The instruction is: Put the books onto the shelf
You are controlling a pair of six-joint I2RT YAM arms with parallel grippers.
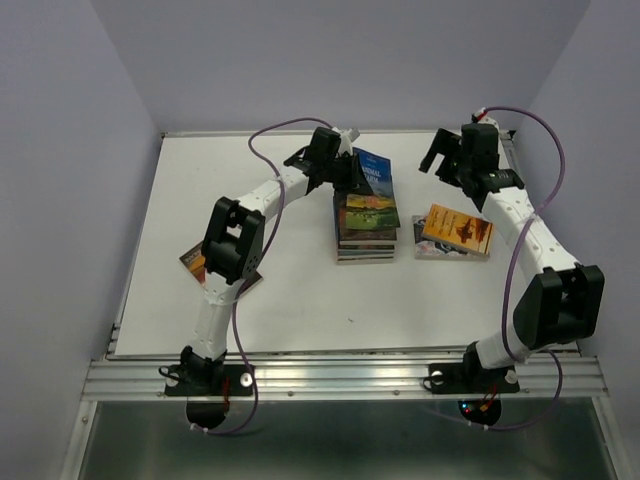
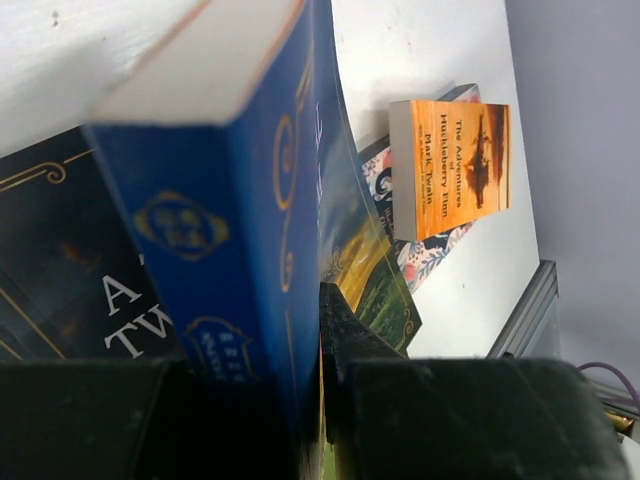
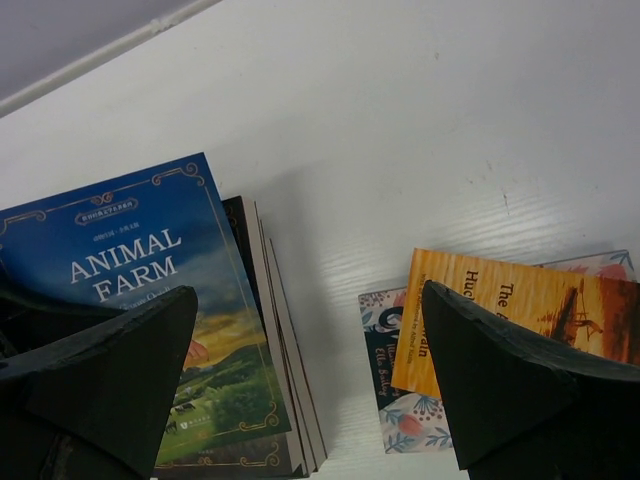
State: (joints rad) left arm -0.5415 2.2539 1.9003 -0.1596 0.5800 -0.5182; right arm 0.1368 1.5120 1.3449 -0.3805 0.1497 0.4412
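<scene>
My left gripper [image 1: 350, 166] [image 2: 325, 335] is shut on a blue book titled "Animal Farm" [image 1: 375, 173] [image 2: 230, 200] [image 3: 140, 290], which it holds tilted over a stack of books [image 1: 366, 238] at the table's middle. A dark book [image 2: 70, 290] shows beneath it. To the right an orange book [image 1: 458, 227] [image 2: 455, 165] [image 3: 530, 295] lies flat on a floral book [image 1: 428, 249] [image 2: 425, 262] [image 3: 400, 395]. My right gripper [image 1: 446, 156] [image 3: 310, 370] hovers open above the gap between the stack and the orange book, holding nothing. The shelf is out of view.
Another book [image 1: 193, 261] lies at the left, partly hidden under my left arm. The white table [image 1: 300, 290] ends in a metal rail [image 1: 340, 372] at the near edge. Lilac walls close in at the back and sides.
</scene>
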